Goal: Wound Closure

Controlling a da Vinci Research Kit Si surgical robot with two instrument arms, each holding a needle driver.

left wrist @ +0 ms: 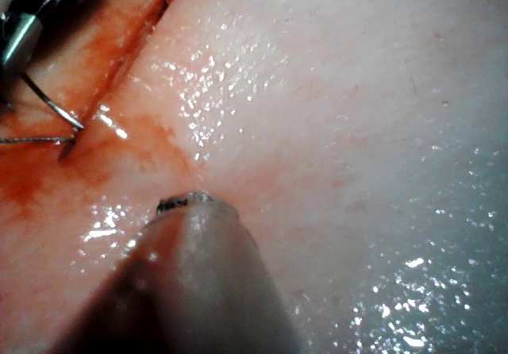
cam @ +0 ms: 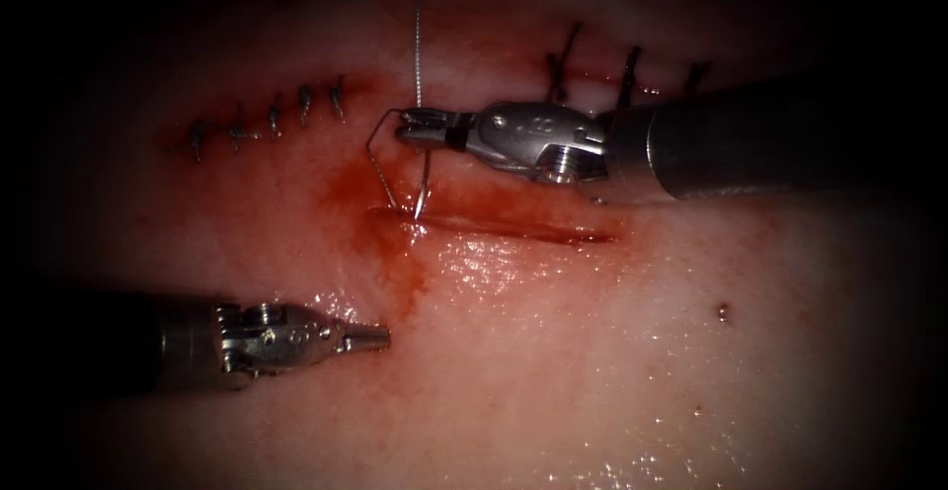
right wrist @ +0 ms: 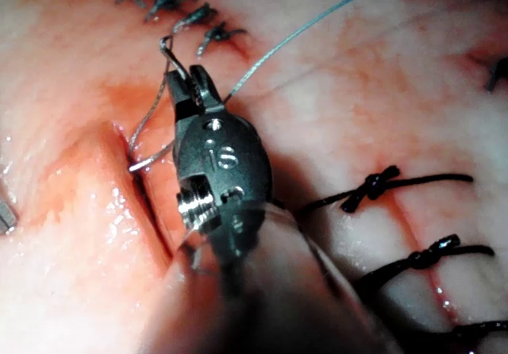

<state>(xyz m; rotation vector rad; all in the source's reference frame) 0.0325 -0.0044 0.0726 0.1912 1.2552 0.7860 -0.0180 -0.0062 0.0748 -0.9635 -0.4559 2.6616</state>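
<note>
The pale pink, wet, glistening slab of tissue (cam: 612, 352) spans the endoscope view, with the open red cut (cam: 513, 225) running as a narrow slit just right of centre, toward three o'clock. A smear of red fluid (cam: 395, 253) stains the surface around the cut's left end and trails down toward six o'clock. The right arm's steel needle driver on its dark shaft (cam: 420, 129) enters from three o'clock and lies above the cut; its jaws are closed on the thin curved steel needle (cam: 423, 189) near the needle's blunt, thread-bearing end, and the needle's curve hangs down from the jaws so that its tip meets the tissue at the left end of the cut, at the upper lip; whether the tip is actually buried cannot be told. The left arm's steel needle driver (cam: 373, 336) comes in from eight o'clock, resting well below the cut on its left side, its jaws pressed together and holding nothing. Fine grey thread (cam: 419, 45) rises from the right tool's jaws toward twelve o'clock, and a loop of it bows out to the left of the jaws. A row of dark finished stitches (cam: 272, 120) lies at ten o'clock, and a second row of dark stitches (cam: 622, 70) at one o'clock.
</note>
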